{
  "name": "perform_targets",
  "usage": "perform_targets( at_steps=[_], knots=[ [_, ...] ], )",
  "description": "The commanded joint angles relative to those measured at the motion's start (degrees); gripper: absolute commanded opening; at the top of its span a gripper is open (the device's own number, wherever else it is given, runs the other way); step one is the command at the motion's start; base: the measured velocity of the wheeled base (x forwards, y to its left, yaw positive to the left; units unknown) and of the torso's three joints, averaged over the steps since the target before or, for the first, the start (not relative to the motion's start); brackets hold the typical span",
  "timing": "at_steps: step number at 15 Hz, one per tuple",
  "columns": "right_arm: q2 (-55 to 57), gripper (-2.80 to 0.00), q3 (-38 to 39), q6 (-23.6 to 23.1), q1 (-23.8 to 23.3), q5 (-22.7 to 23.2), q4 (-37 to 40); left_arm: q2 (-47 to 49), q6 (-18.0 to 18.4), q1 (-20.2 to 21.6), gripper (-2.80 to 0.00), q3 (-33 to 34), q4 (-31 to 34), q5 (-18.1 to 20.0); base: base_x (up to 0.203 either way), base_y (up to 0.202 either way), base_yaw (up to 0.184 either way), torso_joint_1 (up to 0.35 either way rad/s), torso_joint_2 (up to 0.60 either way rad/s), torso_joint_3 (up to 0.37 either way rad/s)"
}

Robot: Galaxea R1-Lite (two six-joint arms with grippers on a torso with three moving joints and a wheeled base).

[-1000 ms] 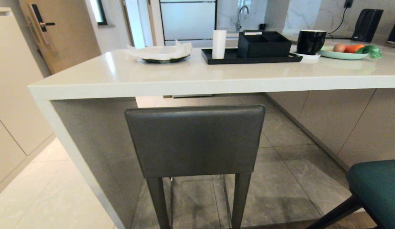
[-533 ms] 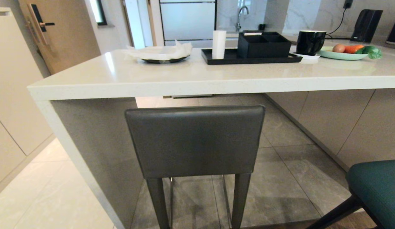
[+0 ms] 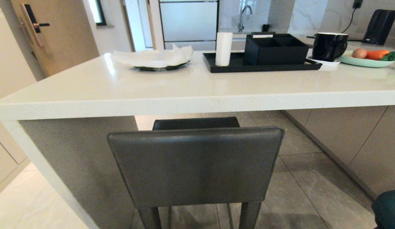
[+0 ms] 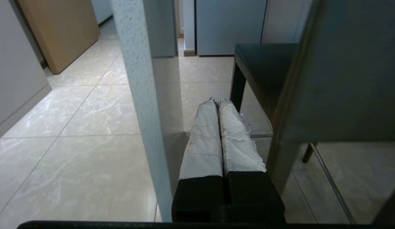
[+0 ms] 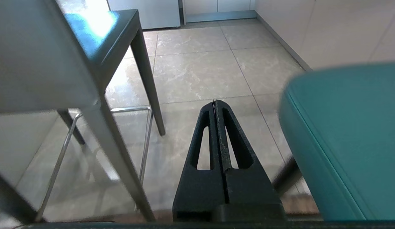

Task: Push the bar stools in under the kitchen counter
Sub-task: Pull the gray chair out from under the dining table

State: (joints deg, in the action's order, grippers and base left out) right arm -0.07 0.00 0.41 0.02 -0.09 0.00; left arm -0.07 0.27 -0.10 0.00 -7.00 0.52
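Soft daylight, glossy glare, blurred edges

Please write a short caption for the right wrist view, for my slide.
Shut right gripper points at the tiled floor between the grey stool and the teal stool.

Grey stool blocks under-counter gap (open floor right).

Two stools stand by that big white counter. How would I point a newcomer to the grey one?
Find the long white kitchen counter with the black tray on top. At its near edge, beside the white slab end leg, stands the grey bar stool. It is boxy dark grey leather with a low square back and straight legs, unlike the teal stool at the right.
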Motion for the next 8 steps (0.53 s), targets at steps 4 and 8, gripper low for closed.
perform_targets(
  at_steps=[4, 8],
  knots=[
    [0.1, -2.80, 0.0, 0.0, 0.1, 0.0, 0.0, 0.1, 0.0, 0.0, -2.80, 2.3, -0.1, 0.0, 0.144, 0.000, 0.002, 0.006, 0.00, 0.003],
    [0.1, -2.80, 0.0, 0.0, 0.0, 0.0, 0.0, 0.1, 0.1, 0.0, -2.80, 2.3, 0.0, 0.0, 0.000, 0.000, 0.000, 0.000, 0.00, 0.000]
  ],
)
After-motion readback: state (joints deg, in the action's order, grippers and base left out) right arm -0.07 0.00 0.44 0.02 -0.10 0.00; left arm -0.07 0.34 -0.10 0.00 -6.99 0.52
